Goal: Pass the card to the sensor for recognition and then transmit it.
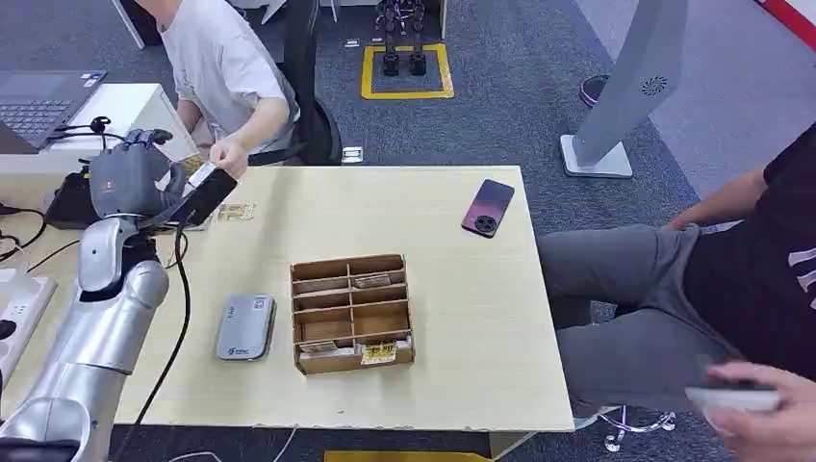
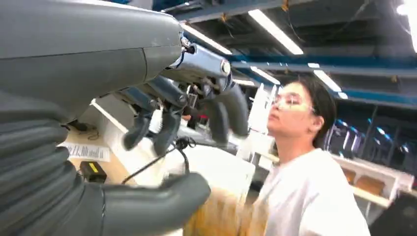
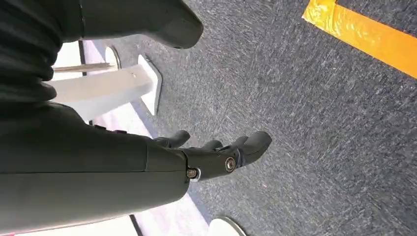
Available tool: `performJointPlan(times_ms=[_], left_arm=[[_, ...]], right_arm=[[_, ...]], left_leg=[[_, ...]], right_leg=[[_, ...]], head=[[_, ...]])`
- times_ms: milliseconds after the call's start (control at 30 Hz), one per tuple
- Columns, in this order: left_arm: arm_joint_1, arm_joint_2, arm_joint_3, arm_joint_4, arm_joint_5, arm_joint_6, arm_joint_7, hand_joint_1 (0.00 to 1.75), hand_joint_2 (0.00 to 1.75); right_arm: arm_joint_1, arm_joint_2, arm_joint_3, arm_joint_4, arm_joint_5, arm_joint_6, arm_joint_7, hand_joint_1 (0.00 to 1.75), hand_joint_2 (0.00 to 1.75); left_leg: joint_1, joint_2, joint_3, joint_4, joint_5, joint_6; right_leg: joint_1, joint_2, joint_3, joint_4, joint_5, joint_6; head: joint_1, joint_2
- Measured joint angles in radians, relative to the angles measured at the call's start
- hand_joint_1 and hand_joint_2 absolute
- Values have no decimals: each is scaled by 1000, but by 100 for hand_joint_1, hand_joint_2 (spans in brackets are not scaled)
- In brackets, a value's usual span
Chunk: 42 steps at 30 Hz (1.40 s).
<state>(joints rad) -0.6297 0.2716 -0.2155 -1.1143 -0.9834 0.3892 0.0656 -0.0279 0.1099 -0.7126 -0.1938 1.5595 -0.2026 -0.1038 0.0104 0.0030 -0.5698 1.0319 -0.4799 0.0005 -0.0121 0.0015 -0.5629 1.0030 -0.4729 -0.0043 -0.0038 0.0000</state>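
The left hand (image 1: 130, 178) is raised over the far left corner of the desk (image 1: 462, 318), well to the left of the wooden organiser box (image 1: 352, 313) and farther from the robot than the box. From its fingers (image 1: 144, 138) a dark flat card (image 1: 207, 195) juts out toward the box side, tilted, its near end tucked under the hand, so the hand appears to hold it. In the head view, the far end of the card meets the hand of a person in a grey shirt (image 1: 229, 156), who leans in from beyond the desk edge; whether that person grips the card or just touches it cannot be told.

In the left wrist view the dark fingers (image 2: 167, 125) hang curled and spread apart above the thick thumb (image 2: 157, 204), and the card itself is not clear there.

On the near left of the box, just beside it, lies a grey flat sensor (image 1: 244, 327). Beyond the box and to its right, near the far edge of the desk, rests a dark phone (image 1: 487, 207). A small clear item (image 1: 236, 211) lies on the desk just next to the card.

The right hand (image 3: 216, 155) hangs over the grey carpet (image 3: 305, 123), fingers (image 3: 253, 142) loosely extended with nothing in them.
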Motion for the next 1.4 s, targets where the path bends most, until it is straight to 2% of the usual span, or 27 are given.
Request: performJointPlan(times_ms=[100,167,267,333,400,467,500,567,633,700,767,833,867,900,967,1000,1100,1167,1333,1367,1400], left_arm=[[16,5,35,0,32,41,-2,0,175],[51,18,63,-13,48,91,-3,0,175],[179,44,166,-85,108,234,-44,0,175],[306,46,273,-168,167,292,-104,0,175],[456,41,406,-261,260,300,-196,0,175],[571,24,562,-319,360,263,-246,0,175],[605,13,649,-322,372,235,-270,0,175],[641,-3,885,-297,367,148,-340,0,175],[642,-20,1117,-231,357,79,-318,0,175],[639,-45,1289,-160,383,75,-271,0,175],[631,-88,1432,-80,381,108,-187,0,175],[625,-151,1537,16,294,181,-58,0,175],[625,-184,1571,64,257,202,-1,0,175],[623,-227,1605,114,258,203,29,0,175],[619,-300,1635,213,236,214,-2,0,175],[617,-330,1634,286,187,211,-18,0,175],[594,-392,1627,464,86,181,-34,0,175],[584,-419,1591,569,32,165,-48,0,175],[580,-438,1464,695,83,124,-56,0,175],[581,-438,1443,708,97,116,-56,0,0],[583,-438,1421,721,114,106,-56,0,0]], right_arm=[[0,2,0,0,-8,-6,3,0,175],[1,3,0,0,-17,-8,5,0,175],[6,9,-3,0,-37,-11,6,0,175],[15,17,-8,0,-53,-16,5,0,175],[27,24,-19,0,-63,-22,2,0,175],[37,29,-31,0,-84,-29,-4,0,175],[41,30,-38,-1,-89,-30,-9,0,175],[49,30,-53,-2,-98,-32,-24,0,175],[53,30,-68,-5,-103,-36,-32,0,175],[54,30,-77,-6,-103,-36,-38,0,175],[53,30,-82,-6,-101,-34,-40,0,175],[49,30,-90,-6,-101,-29,-37,0,175],[47,30,-94,-6,-102,-29,-31,0,175],[46,30,-98,-6,-106,-32,-27,0,175],[45,30,-111,-7,-132,-42,-17,0,175],[44,32,-124,-9,-147,-45,-12,0,175],[44,35,-153,-16,-177,-43,-13,0,175],[46,35,-169,-25,-213,-29,-23,0,175],[54,35,-161,-50,-324,-8,-18,0,175],[55,34,-155,-54,-344,-6,-18,0,175],[56,33,-145,-57,-366,-4,-15,0,175]], left_leg=[[0,0,0,0,0,0],[0,1,0,0,0,0],[0,8,2,-2,-2,-1],[0,13,3,-3,-4,-2],[0,16,4,-3,-6,-3],[0,16,2,-4,-6,-3],[1,15,1,-4,-7,-3],[2,15,0,-4,-8,-3],[1,15,2,-4,-8,-3],[1,15,2,-4,-8,-3],[0,12,2,-4,-8,-2],[-1,8,3,-4,-8,-2],[-3,7,3,-3,-8,-1],[-4,5,4,-3,-7,2],[-6,0,3,-2,-6,4],[-7,-2,2,-2,-5,6],[-8,-2,1,-1,-5,7],[-9,-1,1,-1,-4,8],[-9,-1,1,-1,-4,8],[-8,-1,0,-1,-4,8],[-8,-1,0,-1,-4,8]], right_leg=[[0,0,0,0,0,0],[0,1,0,1,0,0],[0,9,0,1,0,-1],[0,13,-1,1,-1,-1],[0,17,-1,1,-4,-2],[0,17,-3,1,-5,-1],[0,17,-3,1,-6,-2],[1,16,-4,1,-6,-2],[2,16,-4,0,-6,-2],[2,15,-3,0,-6,-2],[1,11,-2,0,-7,-2],[-1,8,-1,-1,-7,-1],[-2,7,-1,-1,-8,0],[-3,5,-1,-1,-8,2],[-5,0,0,-2,-8,5],[-6,-1,0,-2,-8,5],[-7,-3,1,-2,-5,8],[-8,-2,2,-2,-4,10],[-8,-1,1,-2,-3,10],[-8,-1,1,-2,-3,10],[-8,-1,1,-2,-3,10]], head=[[0,0],[0,0],[0,0],[-1,0],[-1,0],[-1,0],[0,0],[-2,0],[-2,0],[-2,0],[-2,0],[-1,0],[-2,0],[-3,0],[-2,0],[0,0],[2,0],[1,0],[1,0],[1,0],[1,0]])
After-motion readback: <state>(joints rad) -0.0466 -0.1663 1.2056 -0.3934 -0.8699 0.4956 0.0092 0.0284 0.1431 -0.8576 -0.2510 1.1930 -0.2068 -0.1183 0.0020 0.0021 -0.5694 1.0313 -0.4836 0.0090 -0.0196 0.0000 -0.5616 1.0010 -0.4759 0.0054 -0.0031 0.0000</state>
